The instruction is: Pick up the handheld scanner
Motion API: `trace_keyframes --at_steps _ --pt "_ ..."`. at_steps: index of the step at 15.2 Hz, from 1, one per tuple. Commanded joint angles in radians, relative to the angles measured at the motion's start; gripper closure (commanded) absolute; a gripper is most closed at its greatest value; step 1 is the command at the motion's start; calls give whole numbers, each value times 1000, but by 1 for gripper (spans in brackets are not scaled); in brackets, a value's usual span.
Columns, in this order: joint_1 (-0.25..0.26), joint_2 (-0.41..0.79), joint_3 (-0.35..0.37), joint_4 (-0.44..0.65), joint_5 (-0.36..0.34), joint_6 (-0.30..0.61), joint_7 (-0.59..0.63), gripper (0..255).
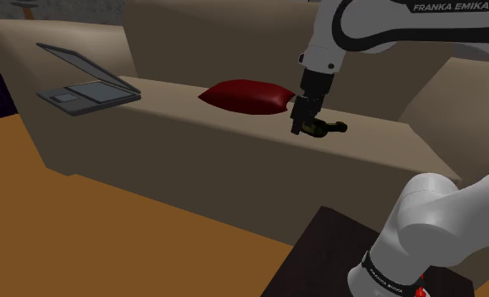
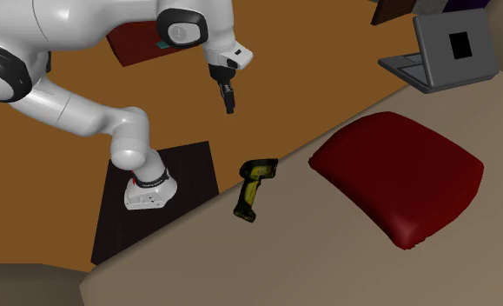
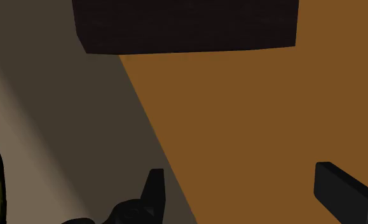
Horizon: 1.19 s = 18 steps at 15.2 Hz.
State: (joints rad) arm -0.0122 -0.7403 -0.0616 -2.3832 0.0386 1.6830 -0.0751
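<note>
The arm (image 1: 328, 40) is marked "FRANKA EMIKA". The jaws are spread wide and grip nothing. The handheld scanner (image 2: 255, 187) lies outside them, untouched.

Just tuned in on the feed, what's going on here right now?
The Franka arm's claw is open and empty, hanging in the air by the front edge of the beige couch. The yellow-and-black handheld scanner lies on the seat next to a red cushion, not gripped. In the wrist view it sits outside the fingers, with orange floor between them. An open laptop rests farther along.
</note>
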Motion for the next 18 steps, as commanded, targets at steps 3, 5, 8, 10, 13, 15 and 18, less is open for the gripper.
trace_keyframes --at_steps 3,5,8,10,13,15,18 --pt "-12 43 -53 32 -17 -12 -58 0" --pt "-22 91 -105 68 -31 -24 -115 0" --pt "-35 173 -180 133 -46 -43 -202 0" --pt "-41 234 -228 183 -51 -56 -261 0" --pt "-48 336 -300 267 -50 -79 -351 0" --pt "-53 410 -346 329 -42 -97 -414 0" --pt "-64 533 -412 433 -18 -129 -512 0"
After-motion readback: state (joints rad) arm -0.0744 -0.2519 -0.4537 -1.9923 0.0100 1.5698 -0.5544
